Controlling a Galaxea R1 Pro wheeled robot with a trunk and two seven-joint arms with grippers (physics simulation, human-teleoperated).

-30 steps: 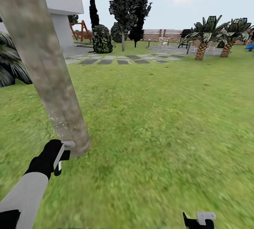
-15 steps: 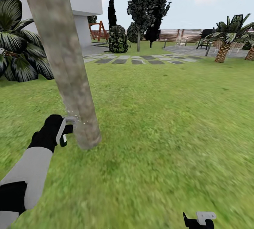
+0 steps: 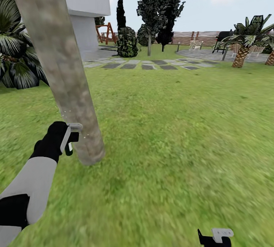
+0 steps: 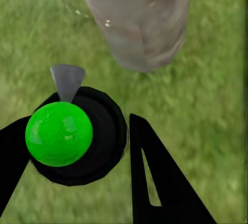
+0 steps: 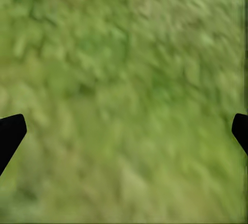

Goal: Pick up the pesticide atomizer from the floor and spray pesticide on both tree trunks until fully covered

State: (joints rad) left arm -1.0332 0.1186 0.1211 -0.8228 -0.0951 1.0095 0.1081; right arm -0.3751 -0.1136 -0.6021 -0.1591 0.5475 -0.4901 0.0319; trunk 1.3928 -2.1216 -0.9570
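A thick mottled grey-brown tree trunk (image 3: 64, 68) leans up from the grass floor (image 3: 171, 133) at the left of the head view. My left gripper (image 3: 69, 140) is shut on the pesticide atomizer (image 3: 74, 128), whose small grey nozzle stops short of the bark just above the trunk's base. In the left wrist view the atomizer (image 4: 59, 133) sits between my black fingers (image 4: 165, 182), its grey nozzle aimed at the trunk (image 4: 139, 22). A few whitish pesticide specks (image 4: 107, 24) dot the bark. My right gripper (image 3: 215, 237) hangs low over the grass, open and holding nothing (image 5: 124, 131).
A white house (image 3: 83, 3) and a broad-leaved shrub (image 3: 17, 64) stand behind the trunk. Stepping stones (image 3: 144, 65), dark conifers (image 3: 156, 3), palms (image 3: 241, 45) and a slatted wooden fence (image 3: 194, 37) lie far off. Open lawn spreads to the right.
The head camera has swung to the left, shifting the whole picture. Against the trunk's base, my left gripper with the atomizer has risen and stays close to the bark. The right gripper has not moved.
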